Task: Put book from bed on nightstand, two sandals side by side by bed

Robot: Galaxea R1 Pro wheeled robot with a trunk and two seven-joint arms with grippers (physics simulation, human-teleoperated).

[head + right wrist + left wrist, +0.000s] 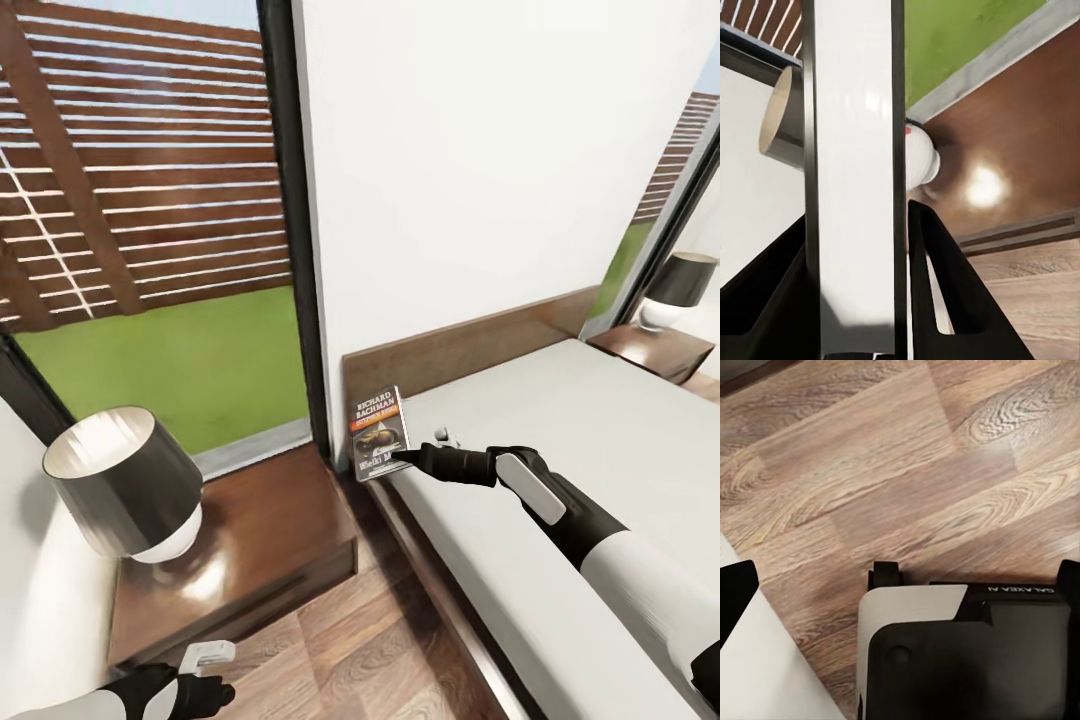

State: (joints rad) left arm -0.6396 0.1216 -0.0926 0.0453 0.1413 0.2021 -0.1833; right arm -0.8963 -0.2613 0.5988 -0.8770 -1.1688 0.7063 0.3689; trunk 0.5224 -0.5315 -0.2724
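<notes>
Beside the bed (600, 440) edge, right tool (408, 458) clamps the book (381, 432).

Bright daylight through my window (150, 200), glare spot on the nightstand (215, 585) top, edges bend fisheye-style, renders slightly soft.

head view high, facing bed (600, 440) and nightstand (260, 540), right wrist near, sharing nightstand (1020, 150), left wrist facing floor (907, 472)

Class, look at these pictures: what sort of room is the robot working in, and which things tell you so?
Most likely a bedroom: a wide bed with a wooden headboard, a low nightstand beside it carrying a lamp, and a second lamp at the bed's far side.
</notes>
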